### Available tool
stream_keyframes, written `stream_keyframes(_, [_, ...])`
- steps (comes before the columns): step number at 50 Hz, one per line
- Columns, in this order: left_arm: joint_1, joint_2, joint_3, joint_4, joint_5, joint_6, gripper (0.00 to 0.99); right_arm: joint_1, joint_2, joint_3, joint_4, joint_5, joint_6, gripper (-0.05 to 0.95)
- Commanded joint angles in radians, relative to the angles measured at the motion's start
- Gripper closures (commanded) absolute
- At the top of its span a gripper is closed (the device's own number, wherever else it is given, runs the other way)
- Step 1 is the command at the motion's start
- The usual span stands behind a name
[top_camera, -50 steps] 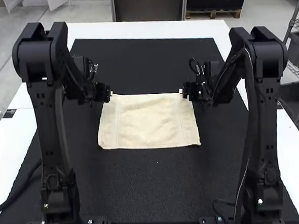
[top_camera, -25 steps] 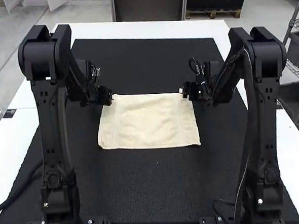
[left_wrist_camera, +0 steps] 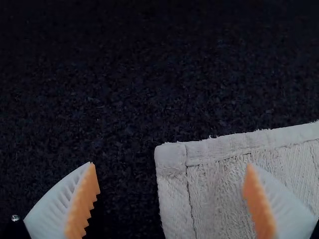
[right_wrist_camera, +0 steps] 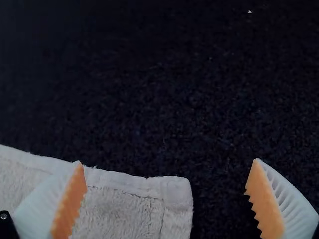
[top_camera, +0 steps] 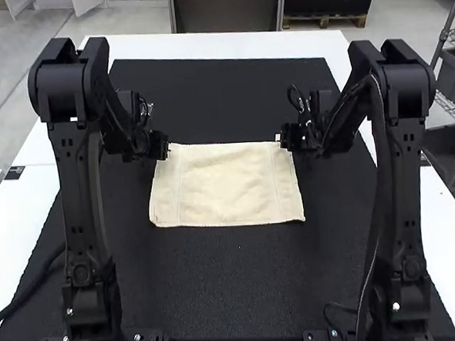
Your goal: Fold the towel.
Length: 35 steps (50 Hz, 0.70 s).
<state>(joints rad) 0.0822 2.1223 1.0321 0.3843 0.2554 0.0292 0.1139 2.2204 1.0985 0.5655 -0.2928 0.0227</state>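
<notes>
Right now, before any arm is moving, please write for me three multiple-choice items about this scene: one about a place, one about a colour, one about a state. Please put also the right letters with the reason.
1. Where does the towel lie?
A. On the floor
B. On the black mat
C. Across the arms' bases

2. What colour are the pads of the left gripper?
A. Green
B. Blue
C. Orange

3. What is the state of the right gripper?
A. Open
B. Shut on the towel
C. Shut on nothing

Right letters:
1. B: in the high view, the mat shows around the towel's edges.
2. C: both pads look orange in the left wrist view.
3. A: the right wrist view shows a wide gap between its fingers.
</notes>
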Motion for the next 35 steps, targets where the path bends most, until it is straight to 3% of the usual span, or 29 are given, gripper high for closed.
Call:
stream_keyframes(1, [-0.006, 0.019, 0.02, -0.005, 0.024, 0.0, 0.395, 0.033, 0.042, 0.014, -0.019, -0.026, 0.02, 0.31])
stream_keyframes(6, [-0.004, 0.021, 0.019, -0.013, 0.025, -0.002, 0.536, 0.036, 0.044, 0.012, -0.019, -0.029, 0.02, 0.45])
stream_keyframes(14, [0.01, 0.021, 0.017, -0.013, 0.033, -0.002, 0.603, 0.04, 0.044, 0.011, -0.016, -0.032, 0.022, 0.67])
stream_keyframes(19, [0.021, 0.021, 0.017, -0.013, 0.045, -0.002, 0.789, 0.04, 0.044, 0.009, -0.015, -0.039, 0.022, 0.78])
stream_keyframes(22, [0.027, 0.021, 0.016, -0.01, 0.051, -0.002, 0.923, 0.04, 0.044, 0.006, -0.009, -0.045, 0.019, 0.91])
stream_keyframes(23, [0.028, 0.019, 0.014, -0.009, 0.051, -0.002, 0.972, 0.04, 0.044, 0.004, -0.006, -0.046, 0.019, 0.92])
stream_keyframes(35, [0.03, 0.019, 0.009, 0.007, 0.061, 0.0, 0.969, 0.036, 0.044, -0.006, 0.011, -0.051, 0.022, 0.92])
